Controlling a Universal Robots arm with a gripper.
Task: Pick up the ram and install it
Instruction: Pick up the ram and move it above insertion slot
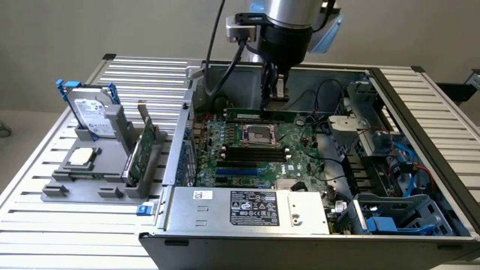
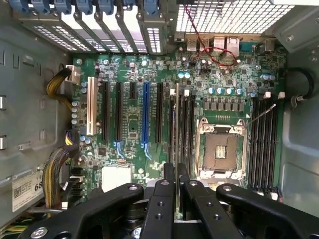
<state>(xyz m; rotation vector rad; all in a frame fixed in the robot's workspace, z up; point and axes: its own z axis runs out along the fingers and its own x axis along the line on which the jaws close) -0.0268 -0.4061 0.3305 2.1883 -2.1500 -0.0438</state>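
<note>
Gripper [image 2: 176,173] jaws clamped narrow on ram [image 2: 177,124], held edge-on so stick is lined along memory slots [image 2: 186,124] beneath; contact with slot not discernible. Motherboard [image 2: 132,124] laid flat in case [image 1: 300,253], slots thus reached from above.

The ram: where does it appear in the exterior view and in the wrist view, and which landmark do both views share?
Exterior view: the ram is a green strip lying crosswise under the gripper, on the far side of the CPU socket.
Wrist view: the ram is seen edge-on, a thin line running out from the gripper, over the memory slots beside the socket.
Shared landmark: the square CPU socket.
</note>
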